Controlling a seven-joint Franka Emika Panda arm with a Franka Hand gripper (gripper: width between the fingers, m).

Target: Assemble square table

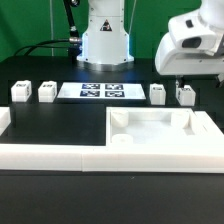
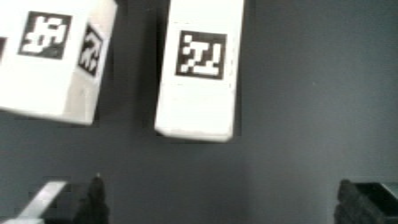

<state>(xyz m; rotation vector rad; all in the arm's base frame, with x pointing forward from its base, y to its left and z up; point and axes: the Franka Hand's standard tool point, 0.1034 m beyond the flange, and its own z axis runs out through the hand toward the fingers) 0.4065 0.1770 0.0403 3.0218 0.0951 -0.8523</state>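
Right, reading the exterior view from its left: far-left leg and second leg sit side by side on the bench, well apart from the arm. Marker board lies between the two pairs. Third leg and fourth leg sit just behind the tabletop, which lies rim-up against the border wall, no leg fitted.

I've got the wrist hanging over the pair on that view's right, so those are the near ones. Fingers are released, spread wide, nothing between them.

Wrist view: both legs lie ahead of the fingertips, not inside the gap. The straighter leg has its long axis roughly square to the closing line; the tilted leg is skewed. My read: advance over the straighter one, then descend.
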